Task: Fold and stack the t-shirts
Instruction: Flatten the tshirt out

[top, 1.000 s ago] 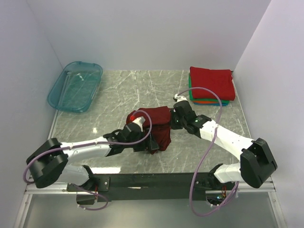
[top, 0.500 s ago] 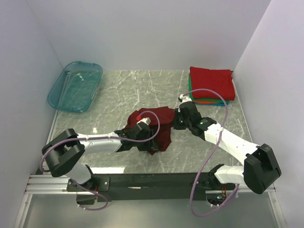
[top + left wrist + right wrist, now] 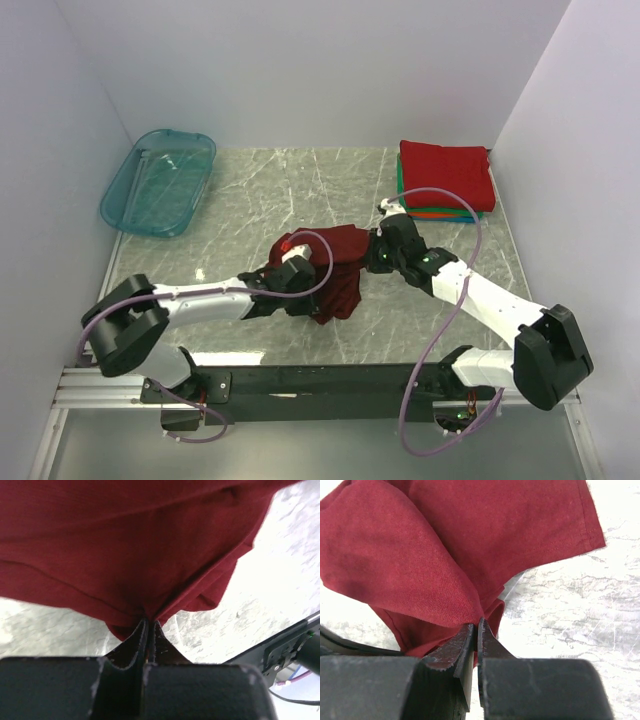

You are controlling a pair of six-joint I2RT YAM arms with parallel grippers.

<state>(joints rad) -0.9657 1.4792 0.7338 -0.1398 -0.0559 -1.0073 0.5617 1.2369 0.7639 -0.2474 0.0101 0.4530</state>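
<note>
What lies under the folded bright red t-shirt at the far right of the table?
Under the red t-shirt, thin edges of green cloth, orange cloth and blue cloth show. The rest is covered, so their number is unknown.

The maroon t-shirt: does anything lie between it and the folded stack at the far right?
No object does. Between the maroon t-shirt and the folded stack only bare table shows, plus the right gripper that holds the shirt.
</note>
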